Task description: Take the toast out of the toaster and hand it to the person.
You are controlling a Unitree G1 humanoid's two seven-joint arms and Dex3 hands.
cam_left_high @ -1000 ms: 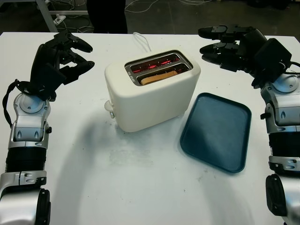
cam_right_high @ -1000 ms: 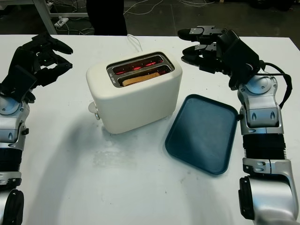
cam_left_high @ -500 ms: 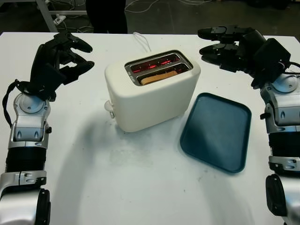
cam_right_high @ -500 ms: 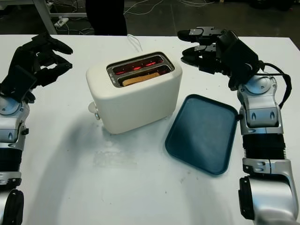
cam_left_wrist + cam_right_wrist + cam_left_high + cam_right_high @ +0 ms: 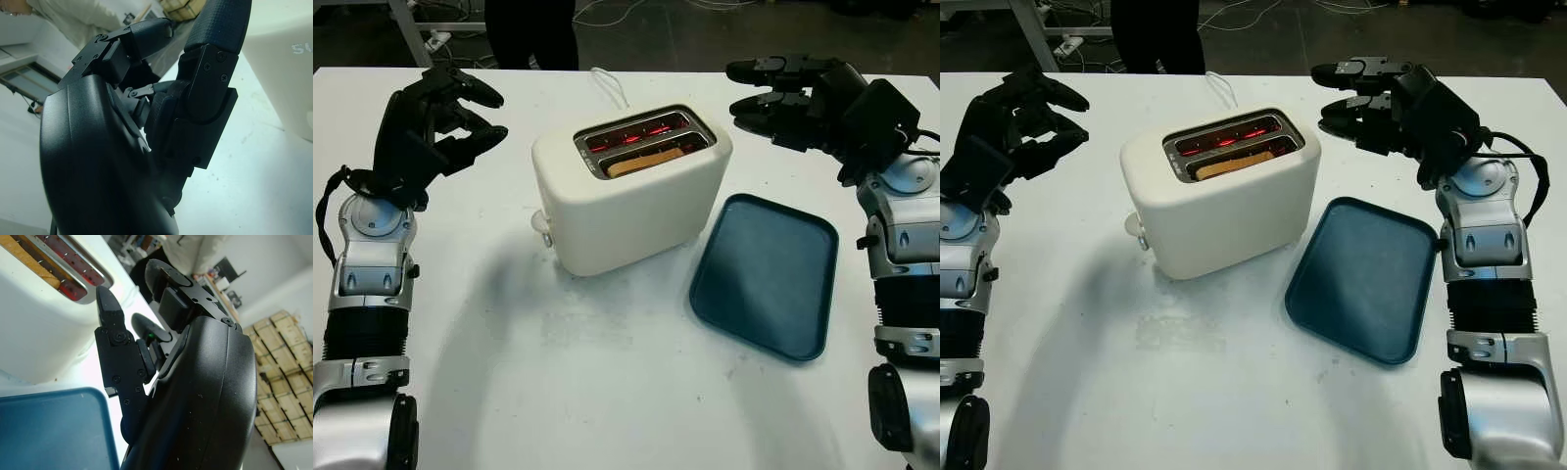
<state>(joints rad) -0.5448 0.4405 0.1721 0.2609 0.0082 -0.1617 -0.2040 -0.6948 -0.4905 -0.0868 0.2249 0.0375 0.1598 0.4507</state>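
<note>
1. Centrally, the cream toaster (image 5: pixel 631 191) stands on the white table (image 5: pixel 607 392), its slots glowing red, with the toast (image 5: pixel 644 161) sunk in the nearer slot.
2. The left hand (image 5: pixel 435 122) hovers left of it, empty, fingers curled.
3. The right hand (image 5: pixel 783 93) hovers right, likewise empty, beyond the blue tray (image 5: pixel 766 276).
4. A person (image 5: pixel 529 29) stands beyond the table.

The toaster (image 5: pixel 631 191) is a cream-white, two-slot unit standing upright near the middle of the table, closer to the far edge, turned at an angle to the table's edges. Both slots glow red inside. A lever knob projects from its left end, and a white cord runs from its rear toward the far edge. The toast (image 5: pixel 646 160), golden-brown, sits low in the nearer slot, its top edge just below the slot rim.
</note>
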